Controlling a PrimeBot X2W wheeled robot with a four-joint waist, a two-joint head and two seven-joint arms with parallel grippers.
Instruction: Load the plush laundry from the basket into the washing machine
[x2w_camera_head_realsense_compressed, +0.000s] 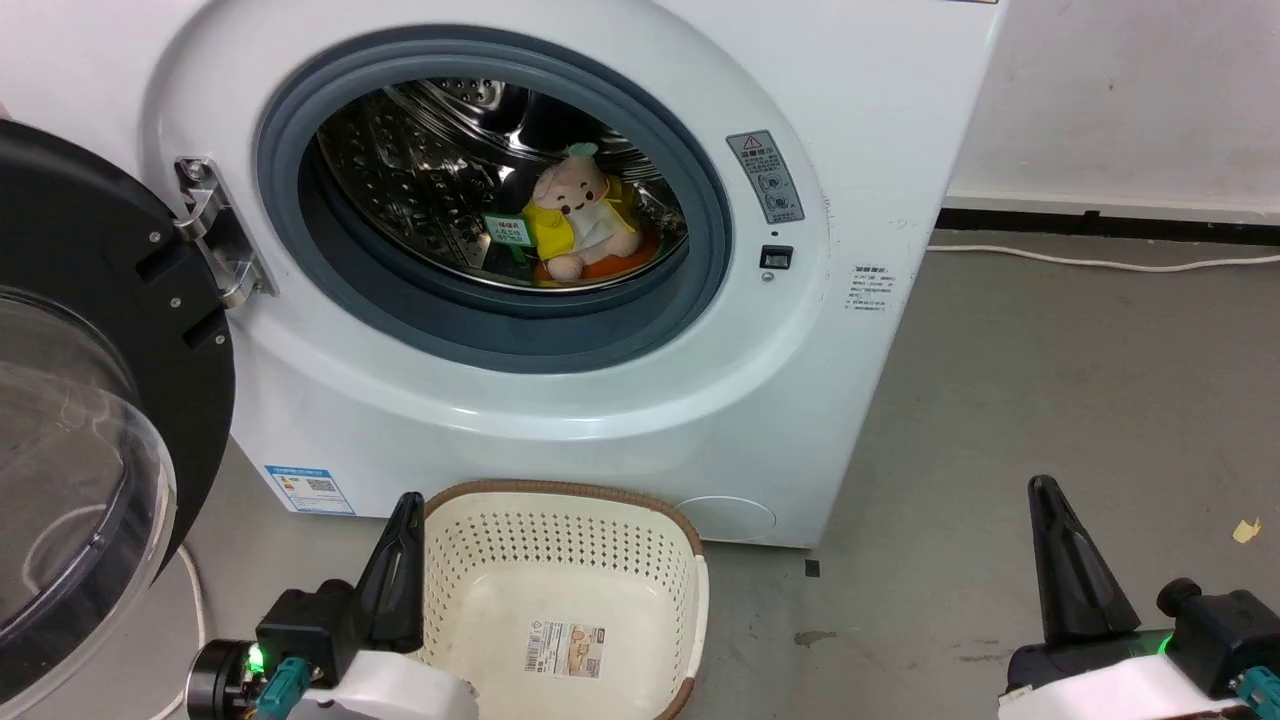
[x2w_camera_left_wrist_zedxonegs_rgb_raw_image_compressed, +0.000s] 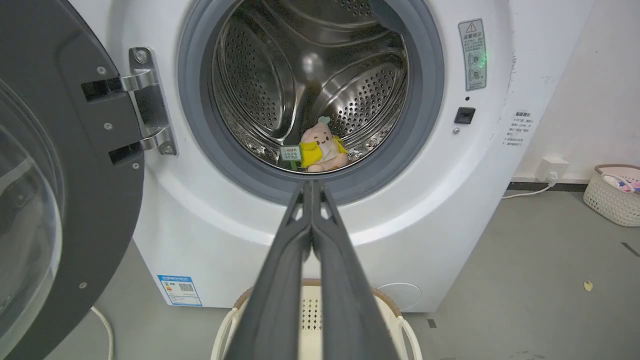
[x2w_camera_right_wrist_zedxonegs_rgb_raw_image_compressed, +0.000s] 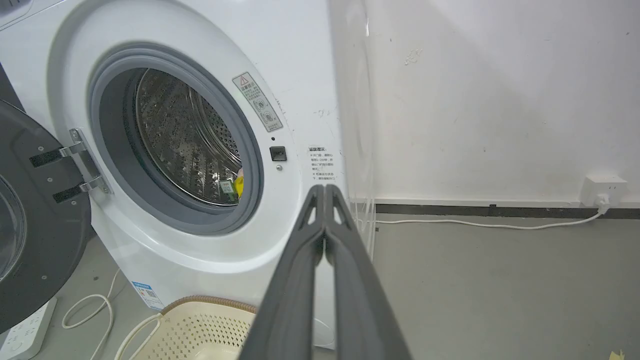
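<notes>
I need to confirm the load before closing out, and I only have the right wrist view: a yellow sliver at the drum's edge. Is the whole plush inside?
Observer: Yes; the head view shows the plush laundry lying in the drum of the washing machine.
Operator: Anything left in the basket?
Observer: The basket holds no laundry, just a label sticker on its floor.
Operator: Left gripper?
Observer: The left gripper is shut on nothing.
</notes>
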